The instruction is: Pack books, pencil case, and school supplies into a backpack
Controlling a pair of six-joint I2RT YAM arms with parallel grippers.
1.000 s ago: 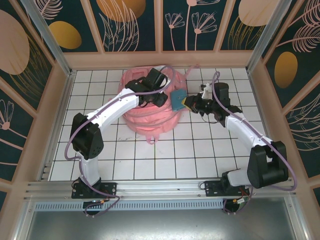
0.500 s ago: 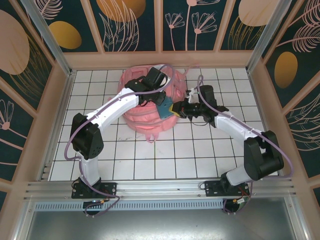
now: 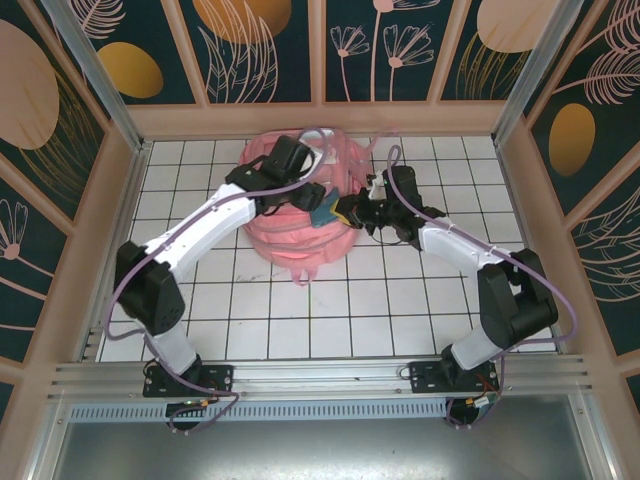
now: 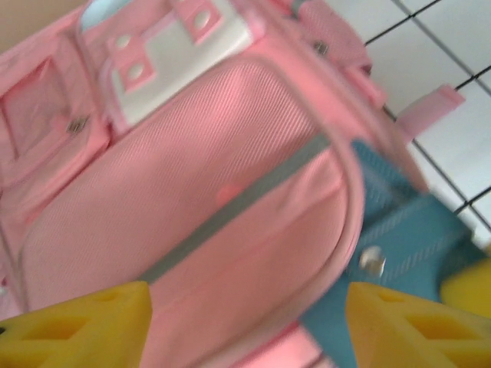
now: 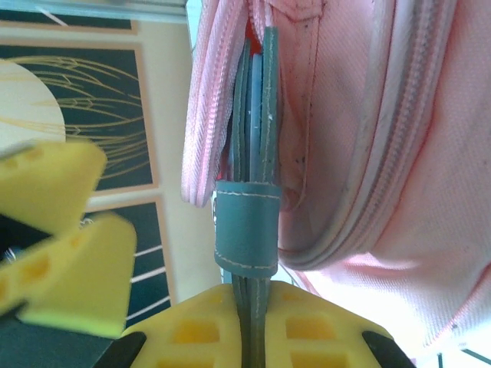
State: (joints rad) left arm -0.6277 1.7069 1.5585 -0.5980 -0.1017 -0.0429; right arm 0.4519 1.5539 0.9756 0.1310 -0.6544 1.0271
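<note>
At the far middle of the bench (image 3: 400, 300) lies the pink backpack (image 3: 290, 240). The teal folio (image 5: 245, 222) sits partly inside its zip opening, pinched edge-on by the right gripper (image 5: 249, 310). The left gripper (image 4: 245, 322) hangs released, spread wide over the backpack's front.

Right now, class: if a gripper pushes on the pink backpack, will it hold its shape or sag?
Probably sag: the backpack is soft pink fabric lying slumped on the table. Its opening likely parts easily, since the thin teal case in the right gripper sits between limp, curled edges.
</note>
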